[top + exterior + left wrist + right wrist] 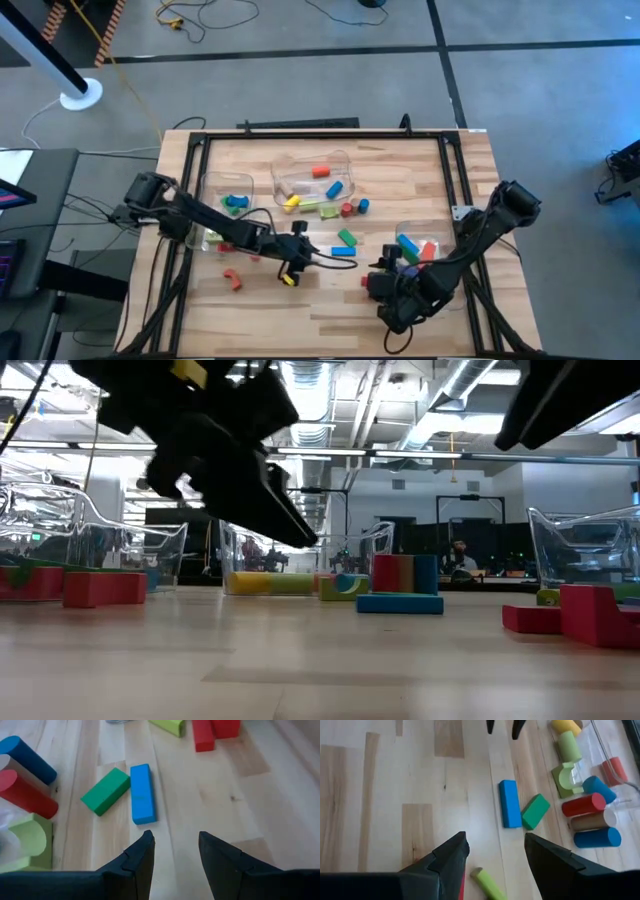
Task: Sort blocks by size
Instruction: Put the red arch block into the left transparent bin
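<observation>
1. The desk (260, 795) is pale wood with a plank grain.
2. Beside the blue bar (142, 793) lies a green block (105, 791).
3. Near the blue bar: a red cylinder (583, 805) and a blue cylinder (597, 838).
4. Both grippers are dark.

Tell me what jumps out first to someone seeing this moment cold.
A scatter of bright blocks across the pale wooden table, thickest around the clear bin near the middle. Both dark arms reach in over the near half: the left claw hangs open and empty just short of a blue bar lying beside a green block. The right claw, also open and empty, faces that same pair from the opposite side.
</observation>
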Tool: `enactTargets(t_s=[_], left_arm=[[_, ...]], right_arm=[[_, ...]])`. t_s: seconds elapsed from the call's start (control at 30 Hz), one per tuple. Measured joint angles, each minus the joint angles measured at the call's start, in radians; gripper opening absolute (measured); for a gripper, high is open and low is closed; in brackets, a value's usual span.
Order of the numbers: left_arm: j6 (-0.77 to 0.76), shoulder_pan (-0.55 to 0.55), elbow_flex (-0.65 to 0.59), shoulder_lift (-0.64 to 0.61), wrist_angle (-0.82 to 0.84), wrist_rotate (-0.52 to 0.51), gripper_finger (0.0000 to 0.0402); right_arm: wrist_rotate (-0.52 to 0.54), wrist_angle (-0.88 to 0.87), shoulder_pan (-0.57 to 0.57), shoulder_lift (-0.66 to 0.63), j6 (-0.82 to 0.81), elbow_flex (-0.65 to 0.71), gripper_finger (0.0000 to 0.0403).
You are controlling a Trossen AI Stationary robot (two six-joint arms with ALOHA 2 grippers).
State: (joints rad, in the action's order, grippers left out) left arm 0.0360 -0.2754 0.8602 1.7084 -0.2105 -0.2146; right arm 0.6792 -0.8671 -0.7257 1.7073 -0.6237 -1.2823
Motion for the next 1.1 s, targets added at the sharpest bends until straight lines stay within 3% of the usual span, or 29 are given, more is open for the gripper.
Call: enactTargets(t_s=[0.2, 0.4, 0.6, 0.83, 1.1], left_arm=[[0.016, 0.014, 0.041, 0.044, 0.021, 0.01, 0.0149], [0.008, 0.018, 0.04, 0.045, 0.027, 0.105, 0.0149], [0.003, 0.014, 0.039, 0.045, 0.025, 0.108, 0.0149], [-0.008, 0.002, 0.038, 0.045, 0.024, 0.107, 0.0149], [-0.009, -0.031, 0.038, 0.044, 0.034, 0.107, 0.0149]], right_arm=[[0.0, -0.028, -0.025, 0.0, -0.067, 0.0, 0.0235], [-0.016, -0.029, -0.056, 0.0, -0.119, 0.0, 0.0235], [-0.13, 0.006, -0.06, 0.0, -0.156, 0.0, 0.0231], [-0.185, 0.087, -0.042, 0.016, -0.157, -0.001, 0.0215], [-0.385, 0.101, 0.033, 0.16, -0.13, 0.0, 0.021]])
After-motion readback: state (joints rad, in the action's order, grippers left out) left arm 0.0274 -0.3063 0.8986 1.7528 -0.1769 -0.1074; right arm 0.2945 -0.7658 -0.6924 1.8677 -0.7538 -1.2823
